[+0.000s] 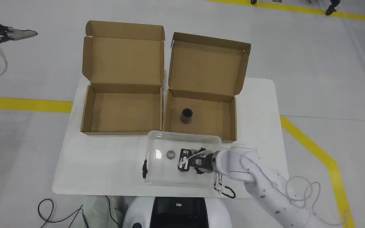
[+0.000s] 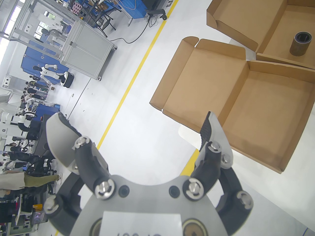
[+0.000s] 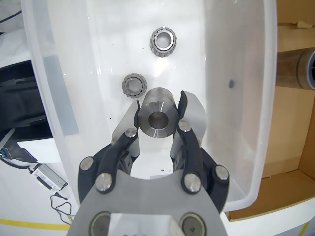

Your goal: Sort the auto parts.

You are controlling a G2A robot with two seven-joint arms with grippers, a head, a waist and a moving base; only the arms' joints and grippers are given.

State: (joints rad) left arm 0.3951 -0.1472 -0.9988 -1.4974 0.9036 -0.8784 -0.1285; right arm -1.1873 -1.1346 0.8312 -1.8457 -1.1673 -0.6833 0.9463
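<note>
Two bearings are seen ahead of the right gripper's [image 3: 159, 104] jaws, both lying on the floor of a clear plastic bin [image 3: 265, 99]. The nearer bearing [image 3: 134, 88] is found just past the fingertips and slightly to one side of them; the farther bearing [image 3: 163, 41] is set well beyond, almost straight ahead. The right jaws are clamped on a steel cylinder [image 3: 157, 121], which is gripped by its round sides with its bored end turned back toward the wrist. Whether the cylinder's far end touches the nearer bearing cannot be told, nor whether the cylinder is raised off the bin floor. Outside the bin wall, off to one side of these jaws, a dark sleeve [image 3: 306, 68] is seen in a cardboard box.

In the top view the right gripper [image 1: 191, 159] is placed inside the bin [image 1: 182, 134], which is set on the white table [image 1: 259, 102] just in front of two open cardboard boxes. The dark sleeve [image 1: 186, 115] is stood upright in the right box [image 1: 211, 117]; the left box [image 1: 122, 111] is placed just beside it.

The left gripper's [image 2: 133, 124] jaws are held wide apart. Both boxes are seen beyond one fingertip, the box with the sleeve [image 2: 300, 44] being the farther.
</note>
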